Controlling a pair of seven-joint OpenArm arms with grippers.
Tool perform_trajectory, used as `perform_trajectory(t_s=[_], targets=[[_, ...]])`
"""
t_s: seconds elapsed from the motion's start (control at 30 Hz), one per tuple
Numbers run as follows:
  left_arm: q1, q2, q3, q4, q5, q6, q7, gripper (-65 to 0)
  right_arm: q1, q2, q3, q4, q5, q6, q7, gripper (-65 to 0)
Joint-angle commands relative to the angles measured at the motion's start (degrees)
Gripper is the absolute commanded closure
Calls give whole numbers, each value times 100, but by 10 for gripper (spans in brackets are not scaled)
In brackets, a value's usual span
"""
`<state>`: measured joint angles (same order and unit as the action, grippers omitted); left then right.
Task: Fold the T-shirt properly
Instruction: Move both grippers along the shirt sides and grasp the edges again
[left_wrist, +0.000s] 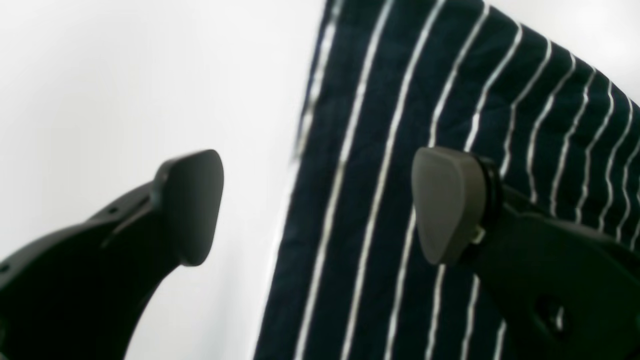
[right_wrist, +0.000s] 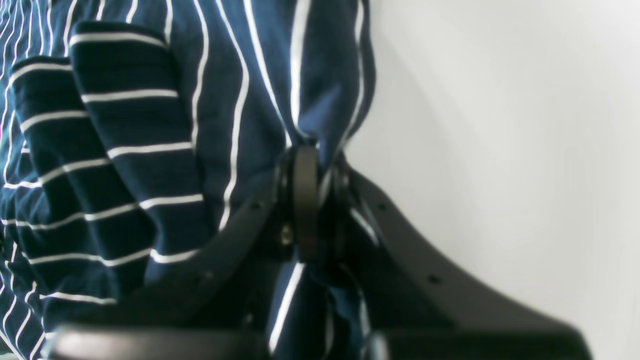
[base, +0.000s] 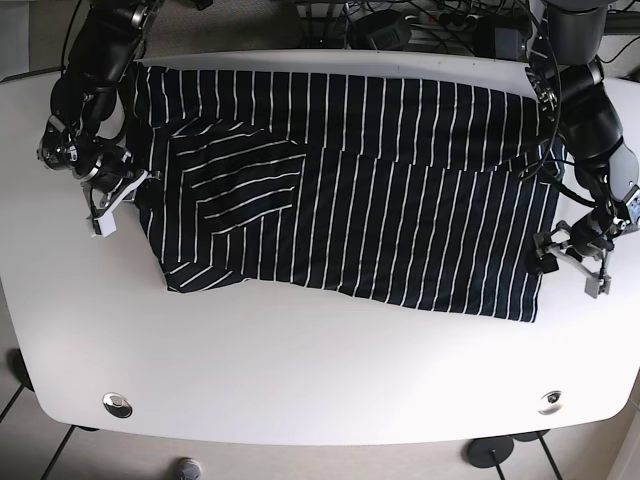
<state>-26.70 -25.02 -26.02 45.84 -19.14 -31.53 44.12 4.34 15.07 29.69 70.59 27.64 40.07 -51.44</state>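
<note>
A navy T-shirt with thin white stripes lies spread across the white table, one sleeve folded in over its body. My right gripper is at the shirt's left edge in the base view. In the right wrist view it is shut on a bunched fold of the shirt, beside the folded sleeve. My left gripper is at the shirt's right edge in the base view. In the left wrist view it is open and empty, straddling the edge of the shirt.
Cables and equipment crowd the table's far edge. Two metal fittings sit near the front corners. White table surface shows in front of the shirt and beside both grippers.
</note>
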Motion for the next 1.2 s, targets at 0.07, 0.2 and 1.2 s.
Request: perform_trajectory(t_s=[0.07,0.2,1.2], targets=[[-297,-114,286,-387,-69,-34,-284,-561,72,80,42,58,-8,-7,-56,-22],[-306,-44,664,-967,-95,-52,-548,-560,72,80,42,58,-8,-7,-47,-22],[178,264,848,2699,-78,-386,252,0,705,300,-117,1165,-465,-7,-82,-19]])
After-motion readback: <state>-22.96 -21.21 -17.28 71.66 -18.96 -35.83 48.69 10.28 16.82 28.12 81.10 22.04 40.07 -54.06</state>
